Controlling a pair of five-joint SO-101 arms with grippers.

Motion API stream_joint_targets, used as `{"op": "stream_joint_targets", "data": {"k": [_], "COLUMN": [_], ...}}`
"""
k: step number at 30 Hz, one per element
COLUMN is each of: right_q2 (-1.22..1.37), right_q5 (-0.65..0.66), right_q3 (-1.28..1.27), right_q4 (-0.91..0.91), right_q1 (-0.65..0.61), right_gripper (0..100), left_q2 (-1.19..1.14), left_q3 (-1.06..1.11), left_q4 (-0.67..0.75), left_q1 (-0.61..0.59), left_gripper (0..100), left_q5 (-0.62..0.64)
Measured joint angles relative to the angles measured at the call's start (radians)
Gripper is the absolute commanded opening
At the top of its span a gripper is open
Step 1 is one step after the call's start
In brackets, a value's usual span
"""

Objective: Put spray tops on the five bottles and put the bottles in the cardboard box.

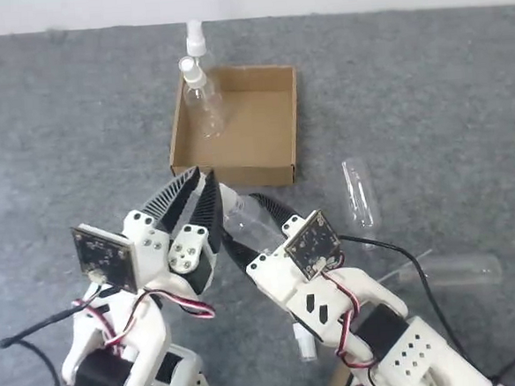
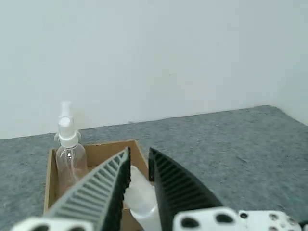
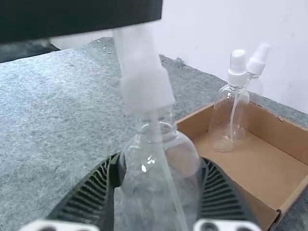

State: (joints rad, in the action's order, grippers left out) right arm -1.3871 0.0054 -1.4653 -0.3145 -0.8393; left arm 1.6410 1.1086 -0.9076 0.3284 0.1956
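My right gripper (image 1: 251,227) (image 3: 159,171) is shut on a clear bottle (image 1: 244,217) (image 3: 156,163) just in front of the cardboard box (image 1: 235,173) (image 3: 284,139). A white spray top (image 3: 142,72) (image 2: 139,192) sits at that bottle's neck. My left gripper (image 1: 202,173) (image 2: 139,153) is closed around it from the side. One capped bottle (image 1: 203,98) (image 3: 231,106) (image 2: 70,156) stands in the box's far left corner. A second capped bottle (image 1: 195,38) (image 3: 256,65) stands in the box, just behind the first.
Two clear bottles without tops lie on the grey felt to the right, one (image 1: 360,191) near the box and one (image 1: 453,270) farther out. A loose spray top (image 1: 303,340) lies beside the right arm's base. Cables trail at the front.
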Motion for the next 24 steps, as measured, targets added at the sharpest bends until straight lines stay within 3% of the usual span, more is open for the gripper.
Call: {"op": "stream_joint_targets", "data": {"k": [13,19,24], "right_q2": [0.000,0.000,0.000], "right_q5": [-0.002,-0.002,-0.002], "right_q3": [0.000,0.000,0.000], "right_q4": [0.000,0.000,0.000], "right_q1": [0.005,0.005,0.005], "right_gripper": [10.1,10.1,10.1], "left_q2": [0.000,0.000,0.000], "left_q3": [0.000,0.000,0.000], "left_q4": [-0.014,-0.014,-0.014], "left_q1": [0.057,0.057,0.057], "left_gripper": [6,18,19], "left_q5": [-0.115,-0.121,-0.087]}}
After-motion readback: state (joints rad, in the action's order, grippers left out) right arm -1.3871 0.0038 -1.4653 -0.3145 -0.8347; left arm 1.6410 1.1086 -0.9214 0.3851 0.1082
